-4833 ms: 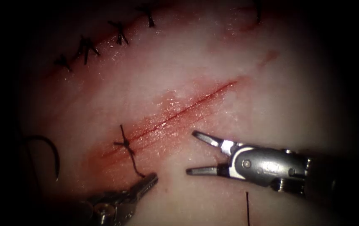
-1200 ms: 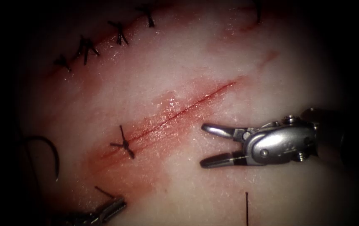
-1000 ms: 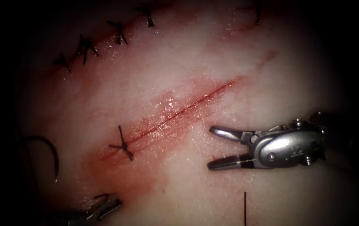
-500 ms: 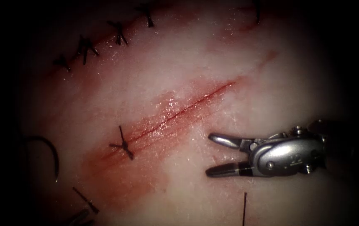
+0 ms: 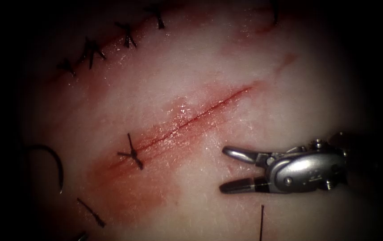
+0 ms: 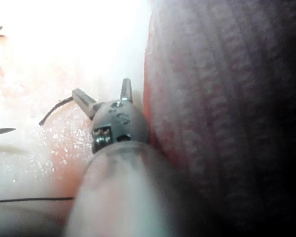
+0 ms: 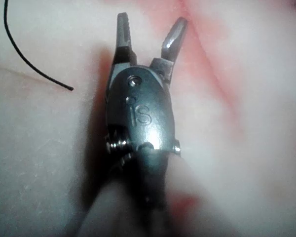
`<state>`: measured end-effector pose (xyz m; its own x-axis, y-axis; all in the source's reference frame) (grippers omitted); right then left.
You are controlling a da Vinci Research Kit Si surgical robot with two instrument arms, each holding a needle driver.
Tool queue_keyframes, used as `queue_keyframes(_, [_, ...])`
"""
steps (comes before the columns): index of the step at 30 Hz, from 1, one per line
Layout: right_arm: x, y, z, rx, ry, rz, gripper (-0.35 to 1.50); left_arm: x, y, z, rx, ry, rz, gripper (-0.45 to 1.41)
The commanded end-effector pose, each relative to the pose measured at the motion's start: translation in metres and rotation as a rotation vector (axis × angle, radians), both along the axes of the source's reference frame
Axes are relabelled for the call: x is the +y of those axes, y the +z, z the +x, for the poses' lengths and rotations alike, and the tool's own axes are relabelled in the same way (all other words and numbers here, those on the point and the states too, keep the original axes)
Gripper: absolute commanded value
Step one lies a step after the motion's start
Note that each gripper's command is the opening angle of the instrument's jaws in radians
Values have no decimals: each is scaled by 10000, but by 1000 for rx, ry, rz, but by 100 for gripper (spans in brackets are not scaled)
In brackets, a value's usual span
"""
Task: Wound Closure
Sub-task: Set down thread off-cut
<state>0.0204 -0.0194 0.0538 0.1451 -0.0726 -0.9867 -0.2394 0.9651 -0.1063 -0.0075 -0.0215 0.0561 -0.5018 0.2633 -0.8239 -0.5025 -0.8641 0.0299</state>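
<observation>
Tissue (image 5: 254,80), cut (image 5: 187,122) with one knot (image 5: 132,154) beside right hand (image 5: 222,172). Right hand spread, empty; left hand (image 6: 101,94) spread, empty. Needle (image 5: 53,165) lies loose, near the left hand, far from the right. Risk: loose cut thread end (image 5: 91,212) snagging the next grasp.

The right arm's polished grey metal tool (image 5: 222,170) gleams, its jaw faces finely ridged (seen in the right wrist view); the pale pink tissue (image 5: 227,58) looks moist and glossy, wettest along the red cut (image 5: 187,122); the thin black thread (image 7: 29,59) is matt; the dark curved needle (image 5: 53,163) is smooth metal.
</observation>
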Motion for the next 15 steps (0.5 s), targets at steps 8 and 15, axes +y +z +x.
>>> queue_keyframes(8, [-3,7,18,-32,88,133,142,49,-18,-2,-6,-370,129,76])
queue_keyframes(15, [-4,8,18,-71,116,147,142,63,-19,3,65,-515,154,79])
